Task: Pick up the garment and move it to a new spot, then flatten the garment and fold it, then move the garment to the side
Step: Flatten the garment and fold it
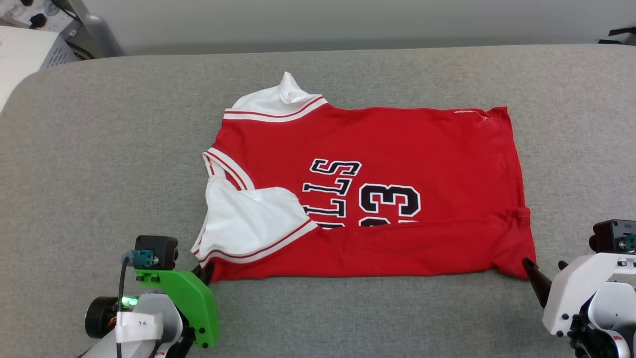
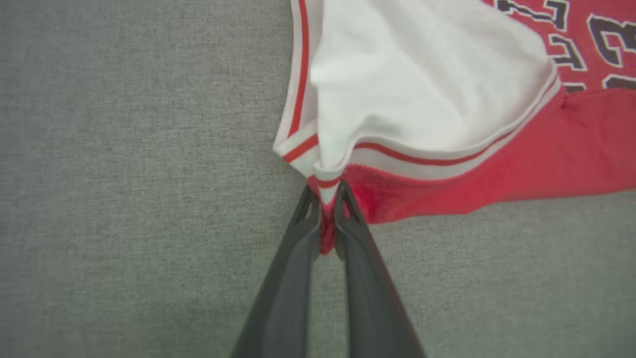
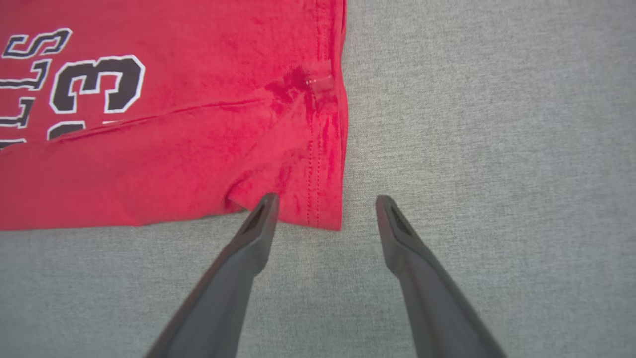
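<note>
The garment (image 1: 377, 149), a red jersey T-shirt with white sleeves and black lettering, lies sideways on the grey surface, its near edge folded up over the print. My left gripper (image 1: 206, 272) is at its near left corner. In the left wrist view the left gripper (image 2: 325, 191) is shut on a pinch of striped trim and red cloth of the garment (image 2: 427, 89). My right gripper (image 3: 325, 201) stands open at the near right hem corner of the garment (image 3: 164, 149), and that corner lies between its fingers. One dark fingertip (image 1: 529, 266) touches that corner in the head view.
The grey fabric-covered table (image 1: 99, 149) stretches wide on all sides of the shirt. White equipment and cables (image 1: 30, 40) sit beyond its far left edge.
</note>
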